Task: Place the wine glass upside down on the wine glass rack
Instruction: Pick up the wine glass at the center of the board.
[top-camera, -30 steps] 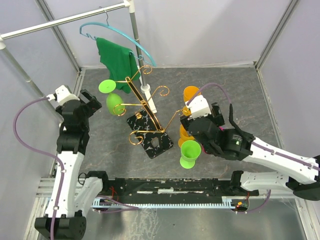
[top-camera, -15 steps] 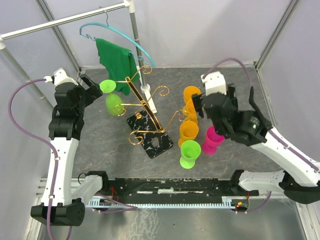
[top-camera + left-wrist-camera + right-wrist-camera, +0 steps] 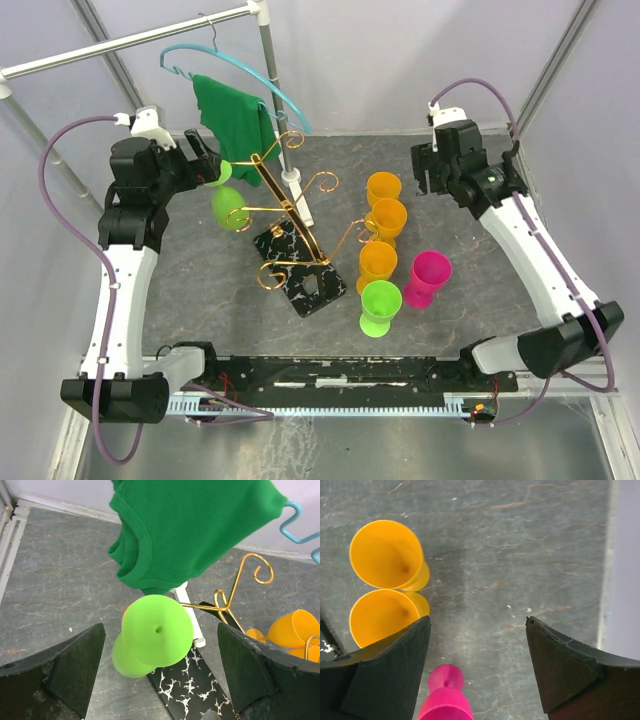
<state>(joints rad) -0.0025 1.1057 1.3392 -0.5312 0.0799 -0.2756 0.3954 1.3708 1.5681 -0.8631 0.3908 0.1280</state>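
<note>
Behind left end effector [image 3: 203, 162], green glass [image 3: 232, 208]

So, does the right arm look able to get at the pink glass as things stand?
Probably yes: the right gripper is open above bare table, and the pink glass stands clear of the orange glasses with nothing between.

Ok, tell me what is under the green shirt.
A lime wine glass hangs foot-up on the gold wine glass rack. Its foot covers the stem and the rack arm carrying it, so the hold itself cannot be seen.
</note>
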